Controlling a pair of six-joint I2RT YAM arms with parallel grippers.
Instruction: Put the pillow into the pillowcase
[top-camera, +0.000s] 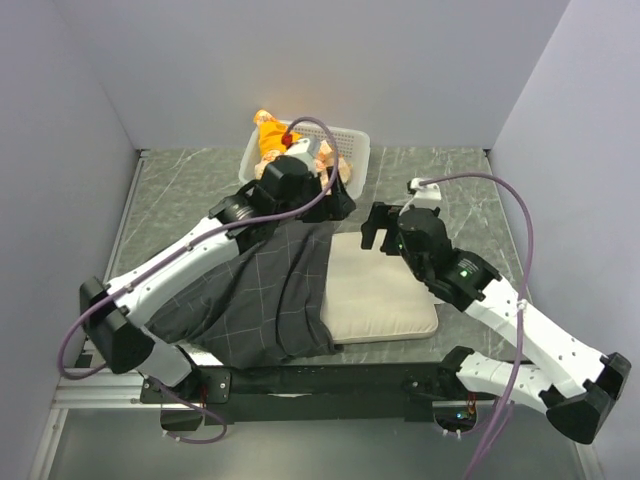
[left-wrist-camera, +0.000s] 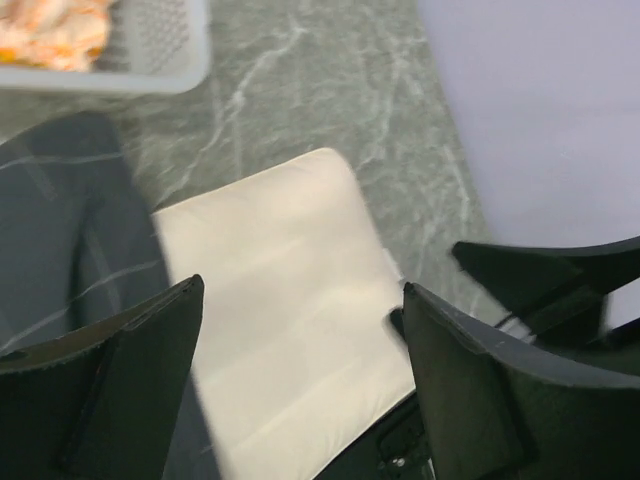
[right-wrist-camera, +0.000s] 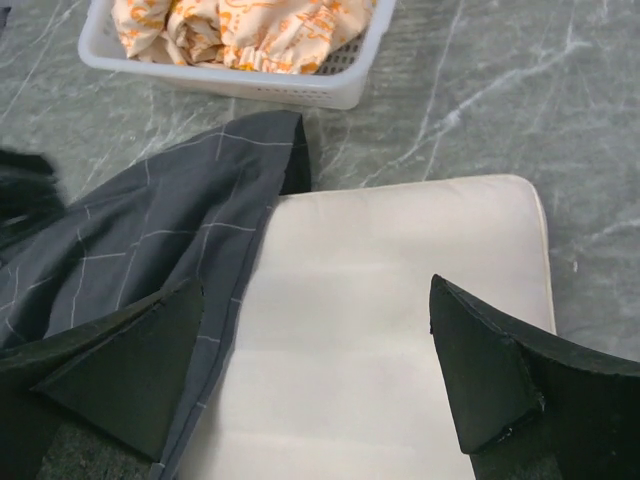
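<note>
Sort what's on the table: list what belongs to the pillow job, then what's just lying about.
Belongs to the job:
- cream pillow, its left part covered by the case
- dark grey checked pillowcase

Just lying about:
- white plastic basket at the far side of the table
- orange-patterned cloth bunched inside it

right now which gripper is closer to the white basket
Left. The left gripper hangs just in front of the basket, near the pillowcase; the right gripper is farther off, by the far edge of the pillow.
</note>
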